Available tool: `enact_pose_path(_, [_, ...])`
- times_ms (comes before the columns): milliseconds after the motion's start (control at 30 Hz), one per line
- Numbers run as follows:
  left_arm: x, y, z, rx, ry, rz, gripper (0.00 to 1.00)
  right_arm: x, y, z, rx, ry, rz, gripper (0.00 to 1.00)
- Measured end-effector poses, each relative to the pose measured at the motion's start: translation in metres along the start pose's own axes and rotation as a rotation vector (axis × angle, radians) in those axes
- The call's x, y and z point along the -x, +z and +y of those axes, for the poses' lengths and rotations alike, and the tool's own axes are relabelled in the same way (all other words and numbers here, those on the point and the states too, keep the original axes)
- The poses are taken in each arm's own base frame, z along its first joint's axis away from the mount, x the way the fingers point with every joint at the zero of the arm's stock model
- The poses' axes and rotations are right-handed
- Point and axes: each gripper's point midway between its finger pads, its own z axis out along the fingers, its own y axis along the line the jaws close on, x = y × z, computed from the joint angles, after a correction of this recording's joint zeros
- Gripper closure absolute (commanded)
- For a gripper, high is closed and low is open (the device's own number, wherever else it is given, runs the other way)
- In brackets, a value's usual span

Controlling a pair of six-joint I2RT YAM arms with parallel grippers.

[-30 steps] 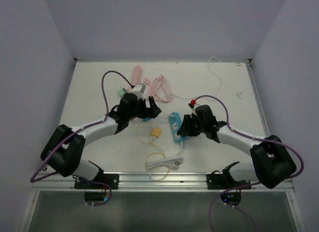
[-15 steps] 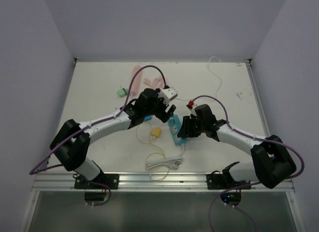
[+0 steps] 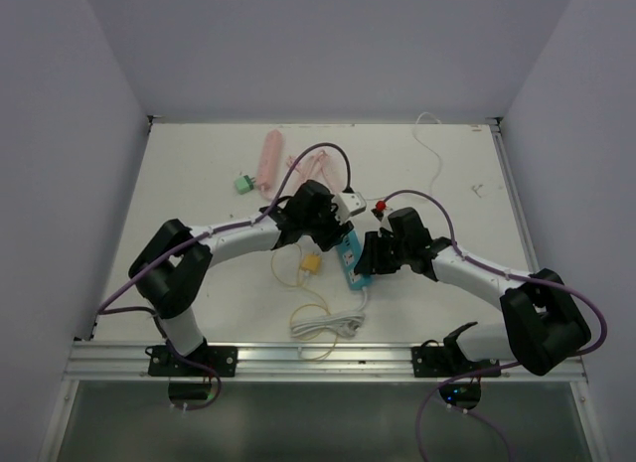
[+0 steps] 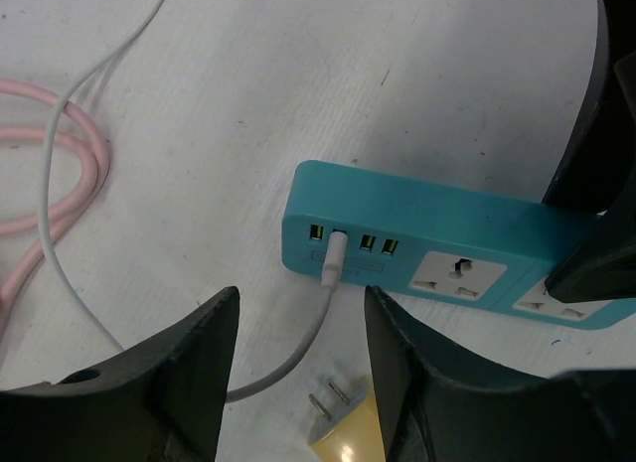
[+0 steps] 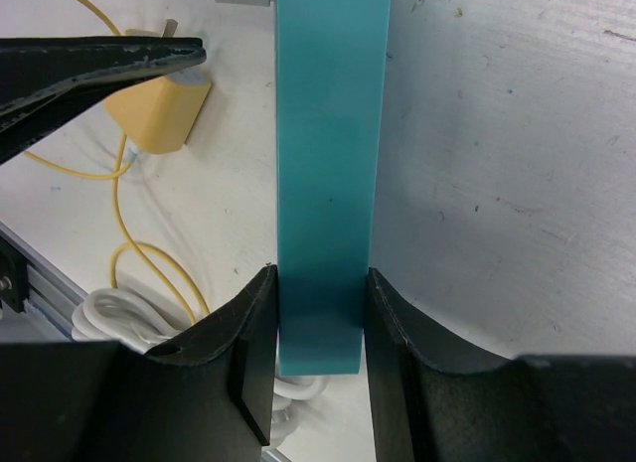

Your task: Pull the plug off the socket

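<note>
A teal power strip [image 3: 350,253] lies on the white table; it also shows in the left wrist view [image 4: 447,253] and the right wrist view [image 5: 328,164]. A white USB plug [image 4: 334,258] with its white cable sits in one of the strip's USB ports. My left gripper [image 4: 298,383] is open, its jaws either side of the white cable just short of the plug. My right gripper [image 5: 318,313] is shut on the strip's near end, a finger on each long side. A loose yellow plug [image 4: 348,427] lies under the left gripper.
A coiled white cord [image 3: 326,326] and a thin yellow cable [image 3: 298,283] lie near the front edge. Pink cables [image 3: 313,169] and a small green block [image 3: 242,184] lie at the back left. A thin white wire [image 3: 435,159] runs to the back right.
My left arm has swung right from the pink cables to the far end of the power strip. The right gripper has stayed on the strip.
</note>
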Motion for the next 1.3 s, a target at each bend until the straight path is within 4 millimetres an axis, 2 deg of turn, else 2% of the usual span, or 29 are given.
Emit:
enact_pose_path(133, [0.001,0.006,-0.002,-0.018,0.009,0.002,0.47,0.000,0.000,0.000,0.001,0.000,0.001,1.00])
enact_pose_path(233, [0.004,0.011,-0.004,-0.030,0.012,0.000,0.58,0.000,0.001,0.001,0.004,0.001,0.004,1.00])
enact_pose_path(333, [0.005,0.017,-0.005,-0.041,0.012,0.002,0.60,0.000,0.001,0.001,0.004,0.000,0.005,1.00])
enact_pose_path(500, [-0.003,0.026,-0.009,-0.067,0.005,0.024,0.67,0.000,0.001,0.001,0.003,0.002,0.009,1.00])
enact_pose_path(533, [-0.004,0.026,-0.009,-0.070,0.004,0.028,0.71,0.000,0.001,0.000,0.001,0.005,0.009,1.00])
enact_pose_path(567, [-0.004,0.027,-0.009,-0.073,0.003,0.028,0.84,0.000,0.001,0.000,0.000,0.006,0.010,1.00])
enact_pose_path(667, [-0.004,0.028,-0.012,-0.088,0.009,0.027,0.96,0.001,0.001,0.000,-0.002,0.007,0.009,1.00])
enact_pose_path(767, [-0.004,0.027,-0.014,-0.103,0.017,0.028,1.00,0.001,0.001,-0.001,-0.003,0.008,0.011,1.00])
enact_pose_path(1300, [-0.004,0.024,-0.009,-0.101,0.033,0.029,1.00,0.002,0.007,-0.007,-0.060,0.070,0.069,1.00])
